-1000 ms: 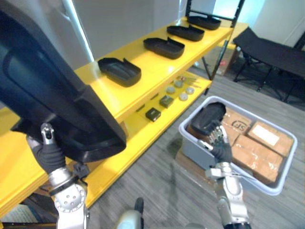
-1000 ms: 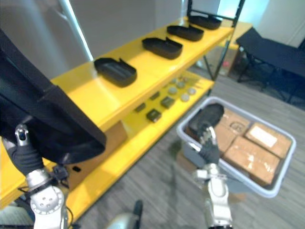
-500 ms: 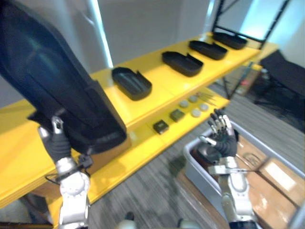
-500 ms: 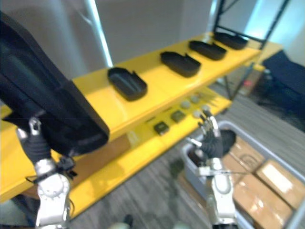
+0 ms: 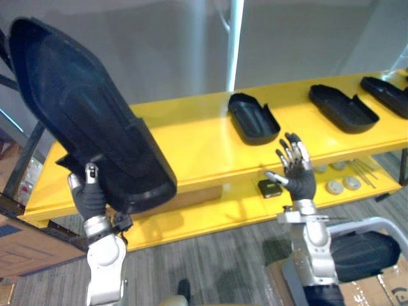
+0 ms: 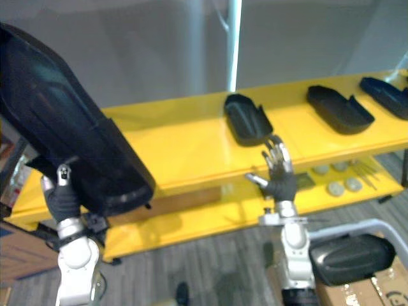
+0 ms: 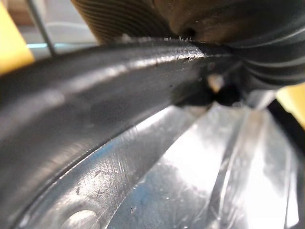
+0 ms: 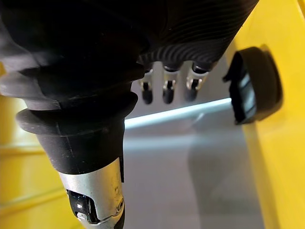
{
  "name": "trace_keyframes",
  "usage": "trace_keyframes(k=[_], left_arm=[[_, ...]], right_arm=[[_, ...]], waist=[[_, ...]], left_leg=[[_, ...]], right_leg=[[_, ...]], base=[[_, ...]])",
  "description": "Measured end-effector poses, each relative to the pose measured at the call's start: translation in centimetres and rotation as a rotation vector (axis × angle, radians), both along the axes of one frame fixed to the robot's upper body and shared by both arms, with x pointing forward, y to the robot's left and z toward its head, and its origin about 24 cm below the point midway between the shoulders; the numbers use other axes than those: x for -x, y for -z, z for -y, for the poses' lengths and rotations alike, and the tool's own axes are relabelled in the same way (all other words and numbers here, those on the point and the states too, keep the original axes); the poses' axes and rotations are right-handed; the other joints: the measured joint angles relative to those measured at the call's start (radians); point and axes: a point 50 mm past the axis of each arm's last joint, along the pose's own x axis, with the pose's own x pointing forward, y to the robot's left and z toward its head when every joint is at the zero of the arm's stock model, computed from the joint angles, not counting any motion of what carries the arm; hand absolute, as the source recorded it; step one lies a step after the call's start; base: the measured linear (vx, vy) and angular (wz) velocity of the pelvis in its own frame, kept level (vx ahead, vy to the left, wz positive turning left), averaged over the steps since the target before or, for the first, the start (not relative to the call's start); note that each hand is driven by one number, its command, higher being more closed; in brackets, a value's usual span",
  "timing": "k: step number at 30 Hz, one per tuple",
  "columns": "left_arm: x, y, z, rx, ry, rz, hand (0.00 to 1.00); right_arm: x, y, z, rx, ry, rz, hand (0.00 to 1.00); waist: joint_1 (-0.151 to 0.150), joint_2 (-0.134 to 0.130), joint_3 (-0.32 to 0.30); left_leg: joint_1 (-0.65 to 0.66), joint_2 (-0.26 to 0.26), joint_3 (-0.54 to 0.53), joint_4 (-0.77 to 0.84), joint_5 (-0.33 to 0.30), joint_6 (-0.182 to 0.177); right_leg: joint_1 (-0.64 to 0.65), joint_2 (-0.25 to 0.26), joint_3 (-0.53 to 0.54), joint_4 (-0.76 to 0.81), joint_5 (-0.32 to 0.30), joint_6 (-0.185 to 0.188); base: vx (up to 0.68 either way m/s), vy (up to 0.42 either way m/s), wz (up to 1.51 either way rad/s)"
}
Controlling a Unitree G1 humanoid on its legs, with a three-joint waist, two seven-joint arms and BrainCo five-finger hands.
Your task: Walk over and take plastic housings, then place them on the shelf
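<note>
We are at the placing step. Our left hand [image 5: 89, 199] is clamped on the lower edge of a large black plastic housing [image 5: 83, 121], fingers and thumb curled round its rim, and it holds the piece raised and tilted, well above the left end of the yellow shelf [image 5: 191, 137]. In the left wrist view the housing's edge runs right across the hand. Our right hand [image 5: 297, 177] is raised in front of the shelf's front edge with its fingers straight and spread, holding nothing.

Four housings already lie on the top board, hollow side up: the nearest one [image 5: 253, 118], a second [image 5: 343, 108], a third and a fourth further to our right. Another housing [image 5: 360, 255] sits in the grey bin [image 5: 370, 221] on the floor at lower right.

We judge the next move to be lowering the held housing onto the bare stretch of board left of the nearest one. That calls for turning it to lie flat like its neighbours and keeping it clear of them. We should not let go until it rests on the board, since it hangs from one edge and may swing.
</note>
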Motion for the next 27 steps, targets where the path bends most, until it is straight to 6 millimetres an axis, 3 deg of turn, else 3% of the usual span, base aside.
trace_keyframes(k=[4,7,10,11,15,16,21,24,25,27], left_arm=[[-0.1,0.1,0.0,-0.007,0.022,-0.009,1.00],[-0.3,0.0,0.2,-0.031,0.059,-0.017,1.00],[-1.1,-0.7,0.3,-0.093,0.103,-0.010,1.00],[-1.6,-1.0,0.2,-0.108,0.106,-0.001,1.00],[-2.0,-0.5,-0.5,-0.091,0.051,-0.042,1.00],[-2.0,0.1,-0.5,-0.071,0.046,-0.070,1.00],[-0.8,2.1,0.3,-0.005,0.039,-0.138,1.00],[-0.6,2.2,0.1,0.002,0.014,-0.136,1.00],[-0.6,2.2,-0.1,0.003,0.008,-0.136,1.00],[-0.6,2.2,-0.1,0.000,0.011,-0.138,1.00]], right_arm=[[0.7,1.4,0.3,0.012,0.032,-0.061,0.00],[1.8,2.9,0.7,0.006,0.053,-0.126,0.00],[2.5,3.6,0.5,-0.021,0.065,-0.151,0.00],[2.4,3.4,0.3,-0.021,0.045,-0.141,0.00],[2.4,2.3,-0.1,-0.008,0.003,-0.087,0.00],[2.4,2.1,0.1,0.004,-0.001,-0.078,0.00],[2.4,1.9,0.8,0.027,0.008,-0.075,0.00],[2.4,2.1,0.8,0.013,0.002,-0.079,0.00],[2.4,2.3,0.8,0.014,0.002,-0.086,0.00],[2.5,2.3,0.9,0.021,0.008,-0.083,0.00]], waist=[[-0.014,-0.014,0.016],[-0.051,-0.030,0.034],[-0.063,-0.010,0.051],[-0.059,-0.013,0.060],[-0.057,-0.034,0.067],[-0.060,-0.021,0.070],[-0.057,0.036,0.061],[-0.048,0.026,0.070],[-0.048,0.017,0.075],[-0.056,0.018,0.075]], left_leg=[[0.019,-0.027,0.049,-0.005,-0.019,0.016],[0.045,-0.027,0.091,-0.005,-0.025,0.024],[0.040,0.018,0.069,-0.005,-0.021,0.029],[0.032,0.042,0.069,-0.005,-0.021,0.028],[-0.001,0.042,0.069,-0.005,-0.003,0.002],[-0.014,0.049,0.064,-0.005,-0.001,0.000],[-0.065,0.101,0.099,0.061,-0.002,0.002],[-0.134,0.137,0.099,0.275,-0.079,0.013],[-0.158,0.145,0.096,0.348,-0.089,0.015],[-0.145,0.142,0.095,0.338,-0.089,0.015]], right_leg=[[-0.022,-0.046,0.025,0.039,-0.053,0.012],[-0.073,-0.080,0.077,0.200,-0.067,-0.037],[-0.150,-0.046,0.132,0.300,-0.010,-0.101],[-0.164,-0.021,0.159,0.272,-0.042,-0.104],[-0.119,0.020,0.181,0.044,-0.016,-0.044],[-0.107,0.038,0.179,-0.003,0.008,0.007],[-0.081,0.083,0.138,-0.093,0.049,-0.005],[-0.048,0.088,0.150,-0.101,0.039,-0.011],[-0.030,0.087,0.153,-0.100,0.050,0.003],[-0.021,0.084,0.158,-0.099,0.052,0.005]], base=[[-0.12,0.028,-0.32],[-0.10,0.047,-0.13],[-0.07,0.018,-0.01],[-0.07,-0.036,-0.10],[-0.07,-0.081,0.08],[-0.05,-0.125,0.32],[0.04,-0.069,0.22],[0.15,-0.053,-0.06],[0.18,-0.050,-0.08],[0.15,-0.043,-0.05]])
